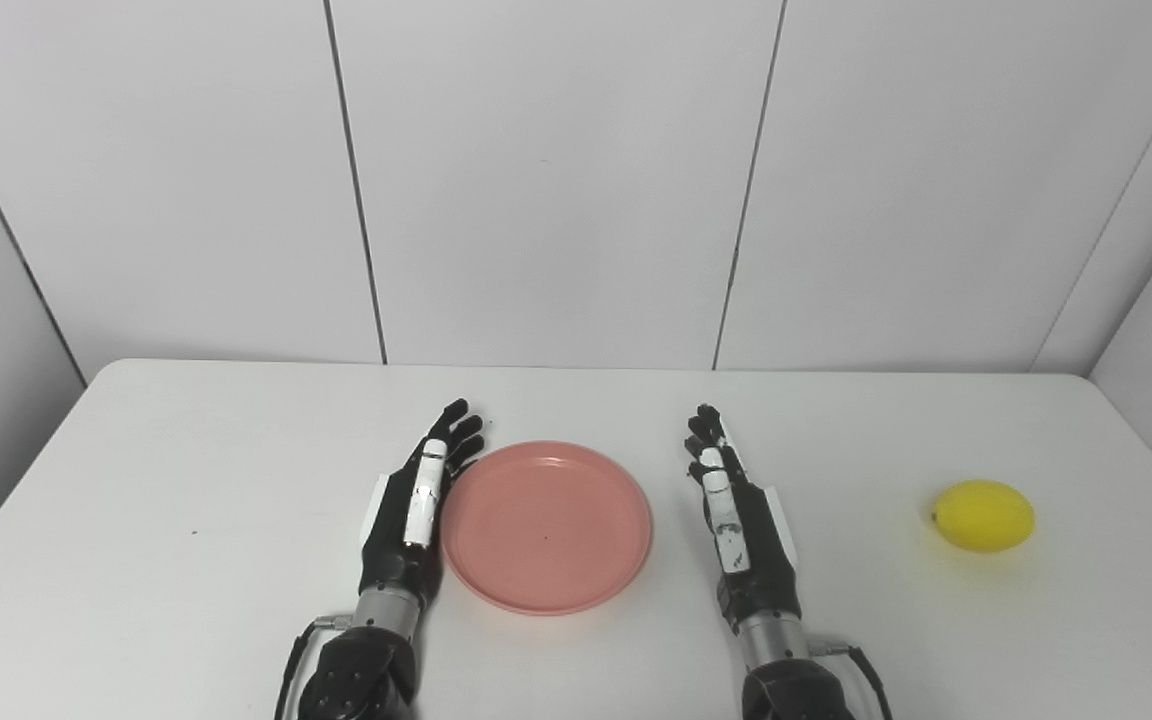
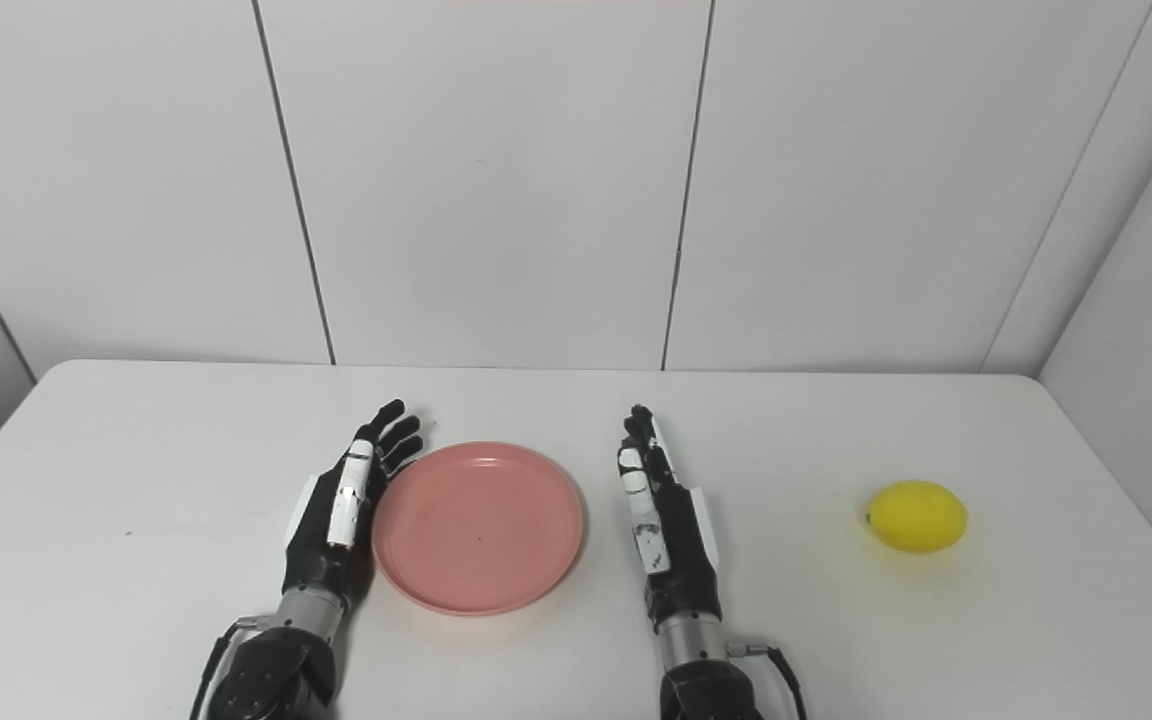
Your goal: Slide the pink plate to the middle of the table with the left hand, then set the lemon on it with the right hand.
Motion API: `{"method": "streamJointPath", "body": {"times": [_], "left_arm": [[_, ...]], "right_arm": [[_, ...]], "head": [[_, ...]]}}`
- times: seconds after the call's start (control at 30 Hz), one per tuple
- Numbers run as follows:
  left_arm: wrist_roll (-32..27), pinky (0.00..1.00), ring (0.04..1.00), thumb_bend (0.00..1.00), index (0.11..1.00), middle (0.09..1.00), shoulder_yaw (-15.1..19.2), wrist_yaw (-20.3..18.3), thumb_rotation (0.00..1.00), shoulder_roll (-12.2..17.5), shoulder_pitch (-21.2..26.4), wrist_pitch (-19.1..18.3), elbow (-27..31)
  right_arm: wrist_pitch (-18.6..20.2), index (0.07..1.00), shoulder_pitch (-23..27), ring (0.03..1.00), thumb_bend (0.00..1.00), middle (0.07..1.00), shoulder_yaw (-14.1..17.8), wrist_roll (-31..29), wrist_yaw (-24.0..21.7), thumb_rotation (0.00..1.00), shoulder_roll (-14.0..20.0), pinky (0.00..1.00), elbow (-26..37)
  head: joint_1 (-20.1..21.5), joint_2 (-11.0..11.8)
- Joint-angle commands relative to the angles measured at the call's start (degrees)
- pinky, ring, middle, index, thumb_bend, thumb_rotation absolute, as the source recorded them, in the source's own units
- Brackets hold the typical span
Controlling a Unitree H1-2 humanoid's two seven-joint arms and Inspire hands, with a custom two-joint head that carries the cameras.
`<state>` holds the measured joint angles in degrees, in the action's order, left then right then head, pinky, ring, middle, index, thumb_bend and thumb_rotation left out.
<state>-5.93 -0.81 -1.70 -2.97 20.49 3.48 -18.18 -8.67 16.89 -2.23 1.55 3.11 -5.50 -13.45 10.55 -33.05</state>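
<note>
The pink plate [image 1: 546, 525] lies flat near the middle of the white table [image 1: 186, 470], with nothing on it. My left hand [image 1: 421, 505] stands on edge against the plate's left rim, fingers straight and apart, holding nothing. A short gap to the right of the plate, my right hand [image 1: 736, 515] is open too, fingers stretched forward, empty. The yellow lemon [image 1: 983, 515] rests on the table far to the right, well apart from the right hand.
White wall panels [image 1: 546, 180] close off the back of the table, and a side wall angles in at the right. Bare tabletop lies left of the left hand and between the right hand and the lemon.
</note>
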Motion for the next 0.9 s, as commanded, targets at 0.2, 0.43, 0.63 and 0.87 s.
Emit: {"method": "streamJointPath", "body": {"times": [0.2, 0.43, 0.63, 0.87], "left_arm": [[1.58, 0.87, 0.882, 0.32, 0.87, 0.883, -1.04, 0.52, 0.99, -2.18, -0.59, -0.06, 0.81], [1.82, 0.9, 0.912, 0.34, 0.903, 0.91, -2.38, -1.25, 1.0, -1.95, -0.68, -0.8, 1.23], [1.89, 0.9, 0.915, 0.34, 0.906, 0.911, -2.73, -2.01, 1.0, -1.8, -0.85, 0.39, 0.84], [1.65, 0.9, 0.917, 0.33, 0.904, 0.91, -3.03, -2.62, 1.0, -2.21, -1.17, 0.94, 1.13]], "right_arm": [[-0.02, 0.956, 0.58, 0.949, 0.7, 0.951, -0.12, -0.4, -0.6, 1.0, 0.01, 0.97, 1.69], [0.21, 0.96, 0.55, 0.953, 0.7, 0.955, -0.21, -0.22, -0.59, 1.0, 0.09, 0.98, 1.76], [0.56, 0.968, 0.69, 0.963, 0.7, 0.962, -0.19, -0.53, -0.75, 1.0, 0.02, 0.99, 1.71], [0.56, 0.965, 0.73, 0.958, 0.7, 0.959, -0.19, -0.39, -0.55, 1.0, -0.03, 0.98, 2.02]], "head": [[-0.7, 0.03], [-0.57, 0.02], [-0.43, -0.05], [-0.27, -0.27]]}}
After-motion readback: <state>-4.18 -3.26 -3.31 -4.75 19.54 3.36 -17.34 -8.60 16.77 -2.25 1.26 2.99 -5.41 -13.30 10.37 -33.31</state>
